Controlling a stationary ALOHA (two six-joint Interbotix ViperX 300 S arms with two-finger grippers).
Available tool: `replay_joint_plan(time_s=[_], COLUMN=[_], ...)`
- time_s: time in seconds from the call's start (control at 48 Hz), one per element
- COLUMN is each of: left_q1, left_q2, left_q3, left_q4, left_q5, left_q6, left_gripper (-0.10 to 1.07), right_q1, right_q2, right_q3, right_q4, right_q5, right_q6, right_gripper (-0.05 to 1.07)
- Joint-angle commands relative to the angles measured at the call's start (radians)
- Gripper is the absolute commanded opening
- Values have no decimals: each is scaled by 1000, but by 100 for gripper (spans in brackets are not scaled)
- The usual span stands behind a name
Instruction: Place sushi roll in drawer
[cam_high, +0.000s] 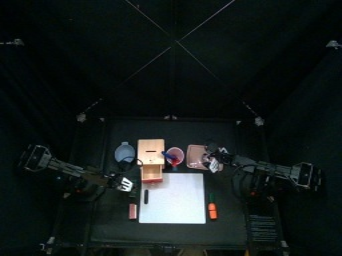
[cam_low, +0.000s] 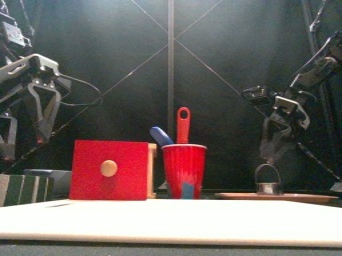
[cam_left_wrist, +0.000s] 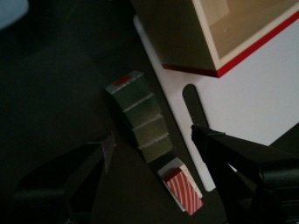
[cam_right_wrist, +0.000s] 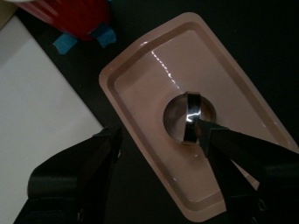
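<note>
The drawer is cut off at the left wrist view's edge, its inside partly seen.

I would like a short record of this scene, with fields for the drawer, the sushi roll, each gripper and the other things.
drawer: tray pulled out, beside the white mat
sushi roll: lying on the black table, outside the drawer
left gripper: open, one jaw on each side of the roll
right gripper: open, above the pink tray, which holds a metal piece
red cup: upright, utensils inside

A pale wooden drawer with a matt red-painted front. A glossy pink plastic tray carries a shiny metal cup. Smooth red plastic cup. Matt black tabletop, white mat.
</note>
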Motion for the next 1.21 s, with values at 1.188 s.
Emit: replay_joint_plan(time_s=[1.188], left_q1=[-15], left_q2=[285], left_q3=[-112], left_q4=[54], left_q5=[34], left_q6=[-120], left_gripper=[88], right_q1=[20], right_q2=[-5], right_q3=[15], right_q4=[0], right_q5=[-35], right_q6=[-2], right_gripper=[98])
